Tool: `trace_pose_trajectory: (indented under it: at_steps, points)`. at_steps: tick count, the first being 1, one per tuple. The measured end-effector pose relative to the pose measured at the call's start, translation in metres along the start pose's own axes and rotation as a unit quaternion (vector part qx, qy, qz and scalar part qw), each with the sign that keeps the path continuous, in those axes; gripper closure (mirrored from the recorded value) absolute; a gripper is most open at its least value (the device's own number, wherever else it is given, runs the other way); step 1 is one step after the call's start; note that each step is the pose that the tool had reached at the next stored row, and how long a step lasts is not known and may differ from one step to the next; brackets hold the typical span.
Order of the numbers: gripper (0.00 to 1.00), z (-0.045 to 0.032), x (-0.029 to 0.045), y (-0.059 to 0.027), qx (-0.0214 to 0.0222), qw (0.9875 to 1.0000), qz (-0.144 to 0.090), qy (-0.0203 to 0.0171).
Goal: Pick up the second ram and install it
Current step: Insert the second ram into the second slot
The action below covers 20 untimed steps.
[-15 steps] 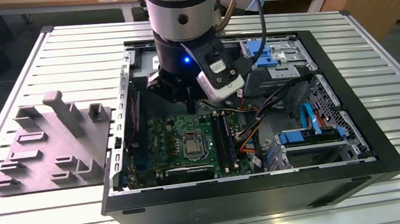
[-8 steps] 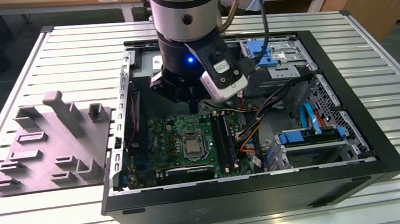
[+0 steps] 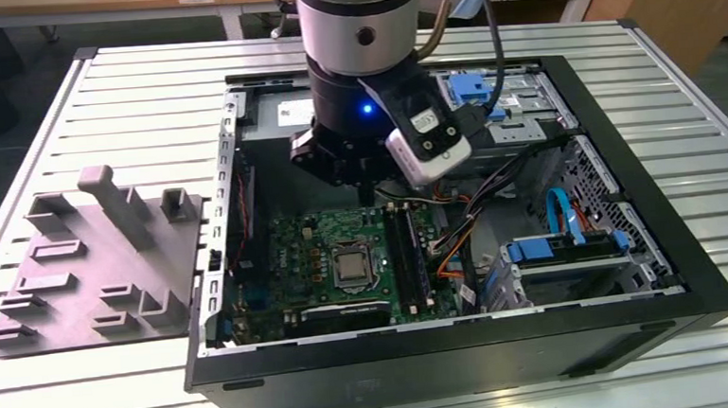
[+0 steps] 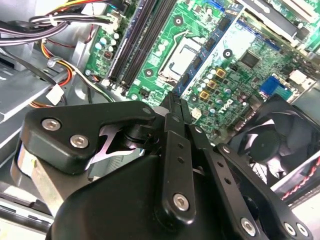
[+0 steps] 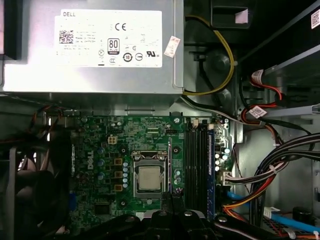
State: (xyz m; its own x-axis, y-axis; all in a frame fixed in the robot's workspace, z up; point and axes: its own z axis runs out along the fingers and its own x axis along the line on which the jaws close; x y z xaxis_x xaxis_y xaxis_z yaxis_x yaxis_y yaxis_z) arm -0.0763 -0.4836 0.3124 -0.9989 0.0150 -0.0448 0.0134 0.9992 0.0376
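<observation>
My gripper [image 3: 363, 187] hangs inside the open computer case [image 3: 349, 380], over the back edge of the green motherboard [image 3: 304, 255]. Its black fingers [image 4: 172, 107] are pressed together, and I see the second ram between them. In the first wrist view the fingertips [image 5: 170, 200] point at the board just beside the processor socket [image 5: 149, 178]. The long black memory slots [image 5: 196, 160] run next to the socket. A thin dark-blue strip [image 5: 211, 165] stands along the outermost slot. That strip is not the second ram.
A grey fixture block with upright posts [image 3: 90, 268] lies on the slatted table at the exterior view's left. The silver power supply [image 5: 90, 45], bundled cables [image 5: 280, 170], a black fan [image 4: 280, 140] and blue drive brackets [image 3: 569, 244] crowd the case around the board.
</observation>
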Motion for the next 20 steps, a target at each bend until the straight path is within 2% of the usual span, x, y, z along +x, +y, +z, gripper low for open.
trace_pose_trajectory:
  at_steps: [20]
  points:
    - [0.89,0.0056,-0.0258,0.0002,0.0002,1.0000,0.004,-0.0002]
